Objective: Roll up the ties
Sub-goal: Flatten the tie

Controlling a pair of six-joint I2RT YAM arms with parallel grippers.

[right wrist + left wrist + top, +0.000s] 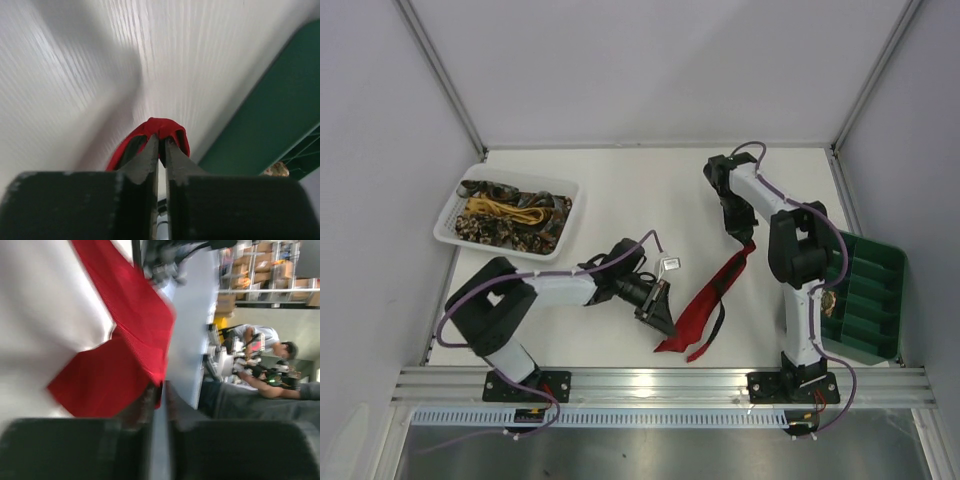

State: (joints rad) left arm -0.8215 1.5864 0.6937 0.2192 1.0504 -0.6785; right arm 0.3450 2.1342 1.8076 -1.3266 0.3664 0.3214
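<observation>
Overhead view of the red tie [713, 293], which lies stretched on a slant across the white table [620, 200], its wide pointed end toward the front edge and its narrow end farther back. Left claw [664, 326]: at the tie's wide end, its jaws nearly closed and pinching the edge of the red cloth [125, 345], as the left wrist view shows at the fingertips [149, 399]. Right claw [744, 238]: at the tie's far, narrow end, jaws closed on a small fold of red fabric [162, 126] that bulges just past the tips [152, 150], raised off the table. A dark strip of the tie's backing loops out beside its middle. Other ties [510, 212], brown-gold patterned and yellow, are heaped in a white basket [455, 207] well left of the red tie and farther back. A green tray [880, 300] stands to the right of the red tie.
</observation>
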